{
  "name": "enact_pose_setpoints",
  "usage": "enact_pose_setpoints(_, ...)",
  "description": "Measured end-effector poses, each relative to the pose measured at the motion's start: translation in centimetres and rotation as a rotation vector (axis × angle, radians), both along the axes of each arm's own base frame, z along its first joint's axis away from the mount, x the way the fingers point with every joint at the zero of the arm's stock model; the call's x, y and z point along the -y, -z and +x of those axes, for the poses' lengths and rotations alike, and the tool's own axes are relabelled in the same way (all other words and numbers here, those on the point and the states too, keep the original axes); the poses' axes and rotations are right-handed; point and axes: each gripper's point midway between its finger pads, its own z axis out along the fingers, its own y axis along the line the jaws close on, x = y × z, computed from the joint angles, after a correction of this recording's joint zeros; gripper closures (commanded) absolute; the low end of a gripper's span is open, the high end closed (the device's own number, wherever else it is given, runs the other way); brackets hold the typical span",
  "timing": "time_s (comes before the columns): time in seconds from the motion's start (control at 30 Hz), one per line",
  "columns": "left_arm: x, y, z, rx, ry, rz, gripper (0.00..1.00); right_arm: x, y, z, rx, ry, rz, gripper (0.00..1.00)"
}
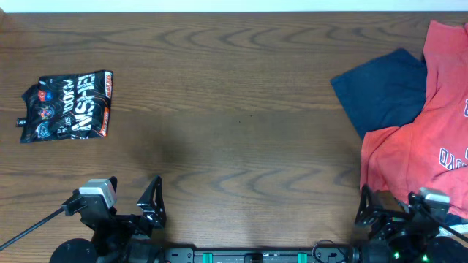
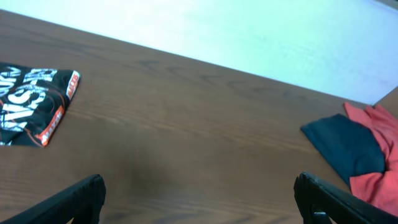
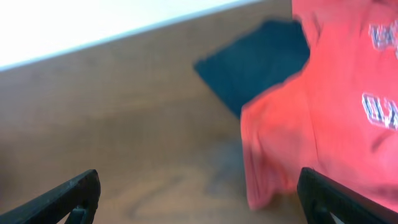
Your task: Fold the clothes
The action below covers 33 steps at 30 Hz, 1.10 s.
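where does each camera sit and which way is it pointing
Overhead: fixed above the table, looking straight down; black jersey left, red tee over navy garment right; left arm and right arm at the bottom edge.
Left wrist: low on the left arm, facing the table's far edge; open left gripper frames the bottom.
Right wrist: low on the right arm, facing the red tee; open right gripper frames the bottom.
Shared: all three show tee and navy garment.

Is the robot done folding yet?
Looks done: the jersey lies folded at far left. In hand: nothing; the left gripper and right gripper are open, empty. Left: maybe the red tee and navy garment, rumpled at right.
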Motion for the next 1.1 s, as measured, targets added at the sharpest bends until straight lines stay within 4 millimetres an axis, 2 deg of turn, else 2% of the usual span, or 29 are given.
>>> enact_pose_setpoints(0.33, -0.2, 2.1, -0.8, -0.090, -0.001, 0.020, 0.02, 0.0, 0.6, -0.1, -0.022, 0.005, 0.010, 0.01)
enact_pose_setpoints(0.47, -0.3, 3.2, -1.3, -0.136, -0.001, 0.031, 0.02, 0.1, 0.0, 0.3, 0.008, 0.004, -0.001, 0.01)
enact_pose_setpoints(0.6, -0.5, 4.3, -1.8, -0.185, -0.001, 0.044, 0.02, -0.6, -2.1, 2.8, 0.170, -0.078, -0.084, 0.01)
enact_pose_setpoints(0.63, -0.5, 4.6, -2.0, -0.197, -0.001, 0.047, 0.02, -0.9, -2.1, 3.4, 0.194, -0.101, -0.099, 0.01)
enact_pose_setpoints(0.77, -0.6, 5.5, -2.4, -0.237, -0.001, 0.057, 0.02, -2.0, -0.6, 6.3, 0.312, -0.179, -0.142, 0.01)
enact_pose_setpoints(0.9, -0.7, 6.2, -2.8, -0.270, -0.001, 0.066, 0.02, -3.0, 0.0, 9.3, 0.481, -0.233, -0.172, 0.01)
enact_pose_setpoints(1.0, -0.7, 6.4, -2.9, -0.278, -0.001, 0.068, 0.02, -3.2, 0.2, 10.5, 0.604, -0.241, -0.192, 0.01)
enact_pose_setpoints(1.1, -0.7, 6.4, -2.9, -0.279, -0.001, 0.068, 0.02, -2.6, 2.1, 11.2, 0.614, -0.206, -0.201, 0.01)
